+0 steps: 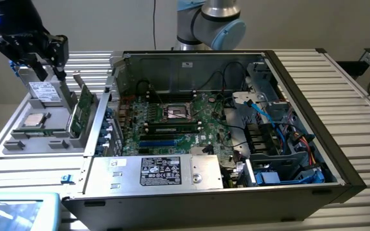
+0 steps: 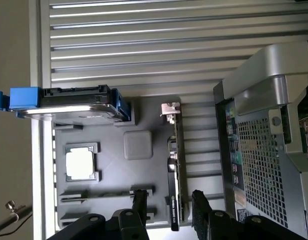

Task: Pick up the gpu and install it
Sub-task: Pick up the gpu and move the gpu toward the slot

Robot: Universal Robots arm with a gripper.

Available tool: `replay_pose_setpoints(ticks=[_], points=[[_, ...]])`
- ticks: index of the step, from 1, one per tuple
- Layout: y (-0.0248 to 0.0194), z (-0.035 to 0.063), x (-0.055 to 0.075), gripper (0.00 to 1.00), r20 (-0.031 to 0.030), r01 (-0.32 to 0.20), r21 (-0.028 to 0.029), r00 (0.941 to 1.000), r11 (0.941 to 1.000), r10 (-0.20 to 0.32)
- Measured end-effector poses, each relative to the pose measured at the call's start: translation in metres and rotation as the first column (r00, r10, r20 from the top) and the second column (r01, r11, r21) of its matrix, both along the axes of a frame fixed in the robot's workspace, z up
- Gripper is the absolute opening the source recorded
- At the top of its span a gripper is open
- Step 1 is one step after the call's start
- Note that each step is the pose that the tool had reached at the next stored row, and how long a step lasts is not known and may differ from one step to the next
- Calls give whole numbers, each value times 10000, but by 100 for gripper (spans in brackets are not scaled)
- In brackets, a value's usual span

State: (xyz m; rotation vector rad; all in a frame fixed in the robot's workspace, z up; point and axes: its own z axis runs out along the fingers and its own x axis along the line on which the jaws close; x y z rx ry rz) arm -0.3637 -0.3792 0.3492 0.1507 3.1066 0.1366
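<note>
The gpu (image 1: 82, 111) stands on its long edge in a slot of the grey parts tray (image 1: 40, 143), green board showing and its silver bracket at the far end. In the wrist view the gpu (image 2: 174, 175) appears edge-on as a thin dark strip ending in the bracket (image 2: 170, 109). My gripper (image 1: 51, 71) hangs above the tray's far end, higher than the card and apart from it. The gripper (image 2: 170, 201) is open, its black fingers (image 2: 139, 200) on either side of the card's line with nothing between them.
The tray (image 2: 113, 172) also carries a hard drive (image 1: 44, 91) (image 2: 68, 103) and a CPU (image 1: 34, 120) (image 2: 81, 165). The open computer case (image 1: 300, 120) (image 2: 266, 150) lies at the exterior view's right of the tray, motherboard (image 1: 172, 115) and blue slots (image 1: 159, 143) exposed. A screen (image 1: 11, 211) sits at the near corner.
</note>
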Motion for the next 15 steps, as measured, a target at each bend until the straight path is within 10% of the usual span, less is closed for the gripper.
replay_pose_setpoints(ticks=[4,8,13,15], points=[[-1,-73,-10,49,6,103,-1,9999,9999,-103],[0,-115,-15,49,139,269,-26,9995,9996,-269],[0,-141,-28,49,279,330,-373,9991,9988,-320],[4,-162,-32,49,313,341,-424,9990,9985,-328]])
